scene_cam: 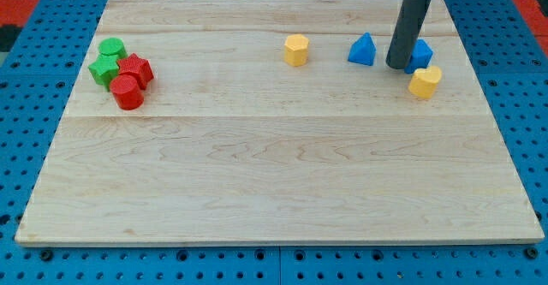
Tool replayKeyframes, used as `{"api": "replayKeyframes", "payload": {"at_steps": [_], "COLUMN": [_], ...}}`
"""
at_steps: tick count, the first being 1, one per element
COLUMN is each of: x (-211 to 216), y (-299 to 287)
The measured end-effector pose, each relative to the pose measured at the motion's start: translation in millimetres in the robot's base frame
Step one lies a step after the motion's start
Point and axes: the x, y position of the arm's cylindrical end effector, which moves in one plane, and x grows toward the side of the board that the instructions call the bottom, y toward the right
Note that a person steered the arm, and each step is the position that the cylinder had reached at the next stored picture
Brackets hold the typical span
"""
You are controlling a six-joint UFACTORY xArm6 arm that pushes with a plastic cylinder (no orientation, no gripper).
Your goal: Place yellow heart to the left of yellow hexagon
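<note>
The yellow heart lies at the view's upper right of the wooden board. The yellow hexagon stands near the top middle, well to the left of the heart. My tip rests on the board just up and left of the heart, between a blue triangular block on its left and a second blue block on its right, which the rod partly hides. The tip is close to the heart, but I cannot tell whether it touches it.
At the view's left, a tight cluster holds a green cylinder, a green star-like block, a red star-like block and a red cylinder. The board lies on a blue pegboard surface.
</note>
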Motion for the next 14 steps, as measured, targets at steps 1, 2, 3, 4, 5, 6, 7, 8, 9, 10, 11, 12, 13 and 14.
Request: {"api": "replayKeyframes", "payload": {"at_steps": [1,2,3,4,5,6,7,8,9,10,11,12,13,14], "x": [16.1,44.2,97.0,97.6,56.6,24.9,62.0,81.2,96.1,96.1,120.4,117.9,100.0,105.4], "y": [-21.8,-51.1,-38.1,24.3,80.3,67.6,-0.3,-58.6,-59.0,-122.9,-169.0,-198.0,-203.7,-190.9]}}
